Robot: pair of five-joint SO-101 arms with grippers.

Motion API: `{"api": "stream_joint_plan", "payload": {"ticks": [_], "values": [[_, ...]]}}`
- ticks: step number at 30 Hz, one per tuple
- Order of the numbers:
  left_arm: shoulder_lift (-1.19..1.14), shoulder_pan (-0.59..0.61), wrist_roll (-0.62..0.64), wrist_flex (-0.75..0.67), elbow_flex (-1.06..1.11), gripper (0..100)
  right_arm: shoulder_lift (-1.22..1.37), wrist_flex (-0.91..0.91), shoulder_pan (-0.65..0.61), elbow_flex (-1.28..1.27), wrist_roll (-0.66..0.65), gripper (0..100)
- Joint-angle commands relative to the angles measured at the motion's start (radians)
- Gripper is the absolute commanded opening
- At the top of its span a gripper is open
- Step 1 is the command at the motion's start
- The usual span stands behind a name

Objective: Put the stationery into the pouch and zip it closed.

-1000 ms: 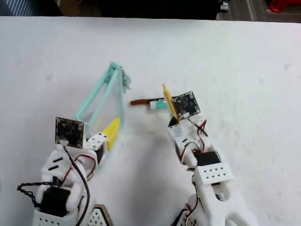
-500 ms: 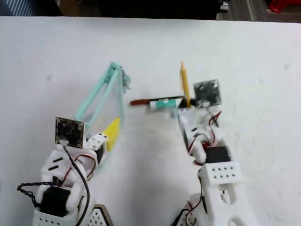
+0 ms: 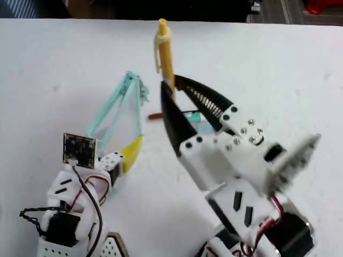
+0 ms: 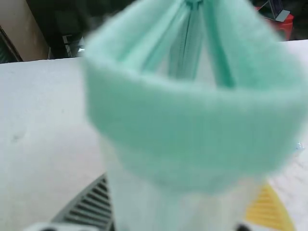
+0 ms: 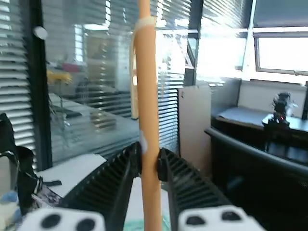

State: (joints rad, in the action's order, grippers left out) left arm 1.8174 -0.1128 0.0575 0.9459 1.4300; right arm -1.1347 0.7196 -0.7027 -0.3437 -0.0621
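Pouch [image 4: 192,125] gapes; right fingers [image 5: 115,185] pinch yellow pen [image 5: 147,96].

The mint-green cloth pouch [image 4: 192,134] sits so close to the left wrist camera that it looks fuzzy — and it runs off the picture's edges. The yellow plastic pen [image 5: 147,96] is cut off at both ends in the right wrist view. From above, the right arm [image 3: 236,171] hides part of the brown-and-black pen and of the green-and-white marker.
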Motion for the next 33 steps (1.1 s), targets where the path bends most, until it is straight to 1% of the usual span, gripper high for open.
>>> {"api": "stream_joint_plan", "payload": {"ticks": [1,4,8,14,18,21,28,33], "values": [[0.008,-0.007,-0.066,0.003,-0.008,31,0.005,-0.114,-0.074,0.040,0.005,1.8],[0.008,-0.007,-0.078,0.003,-0.008,31,0.016,-0.159,-0.088,0.035,0.000,1.8],[0.008,-0.007,-0.078,0.000,-0.008,31,0.091,-0.180,-0.093,0.038,0.000,1.8],[0.008,-0.007,-0.075,0.003,-0.008,31,0.294,-0.344,-0.094,0.041,-0.002,1.7],[0.008,-0.005,-0.074,0.003,-0.008,31,0.372,-0.269,-0.096,0.037,0.000,1.7],[0.008,-0.005,-0.074,0.003,-0.008,31,0.414,-0.234,-0.128,0.037,-0.002,1.8],[0.008,0.001,-0.074,0.002,-0.008,31,0.510,-0.231,-0.140,0.025,-0.002,1.8],[0.008,0.001,-0.074,0.002,-0.008,31,0.490,-0.232,-0.127,-0.080,-0.002,1.8]]}}
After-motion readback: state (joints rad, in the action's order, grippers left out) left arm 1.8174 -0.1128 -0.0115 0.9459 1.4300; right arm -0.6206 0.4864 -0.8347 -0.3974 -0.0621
